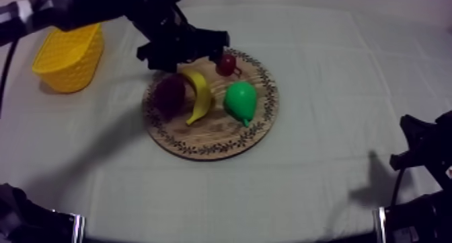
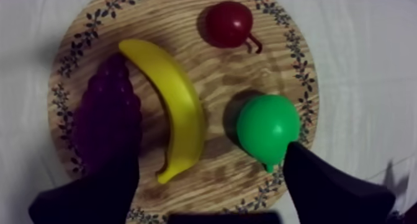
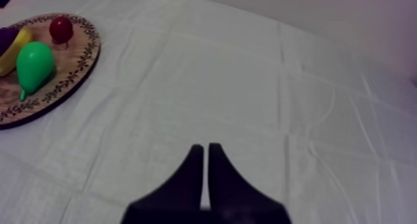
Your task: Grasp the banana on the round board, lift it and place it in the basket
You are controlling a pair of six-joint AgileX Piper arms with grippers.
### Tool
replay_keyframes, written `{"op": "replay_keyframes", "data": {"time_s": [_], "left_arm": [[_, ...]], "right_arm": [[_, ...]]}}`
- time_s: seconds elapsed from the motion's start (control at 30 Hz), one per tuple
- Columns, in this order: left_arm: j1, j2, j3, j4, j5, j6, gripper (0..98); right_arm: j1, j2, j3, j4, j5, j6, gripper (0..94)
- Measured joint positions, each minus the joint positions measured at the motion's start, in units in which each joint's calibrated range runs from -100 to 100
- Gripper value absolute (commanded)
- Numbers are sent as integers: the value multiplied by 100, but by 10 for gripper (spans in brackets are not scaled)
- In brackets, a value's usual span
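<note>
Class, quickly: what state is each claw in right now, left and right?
Left claw: open, holding nothing, over the wooden board.
Right claw: shut on nothing, over the cloth.

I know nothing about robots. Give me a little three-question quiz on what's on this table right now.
1. True or false: the banana already lies in the yellow basket.
2. On the wooden board, what lies between the bunch of grapes and the pear? A) the banana B) an orange C) nothing
3. Fill in: the left gripper hangs over the board with its fingers ____.
Key: 1 false; 2 A; 3 open.
</note>
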Motion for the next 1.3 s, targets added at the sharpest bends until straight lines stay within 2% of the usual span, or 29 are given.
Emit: {"op": "replay_keyframes", "data": {"time_s": [0.37, 0.6, 0.83, 1.0, 1.2, 1.3], "left_arm": [[-166, 1489, -744, 431, -141, -375, 886], [-183, 2112, -1255, 579, -45, -463, 825], [-236, 2264, -1318, 678, -9, -510, 679], [-274, 2225, -1220, 696, -2, -441, 496], [-305, 2221, -1220, 716, 83, -428, 342], [-305, 2235, -1302, 721, 176, -405, 213]], "right_arm": [[0, 0, 0, 0, 0, 0, 4], [0, 0, 0, 0, -8, -2, 4], [0, 0, 0, 0, -8, -2, 4], [0, 0, 0, 0, -3, -2, 4], [0, 0, 0, 0, -3, -2, 4], [0, 0, 0, 0, -3, -2, 4]]}}
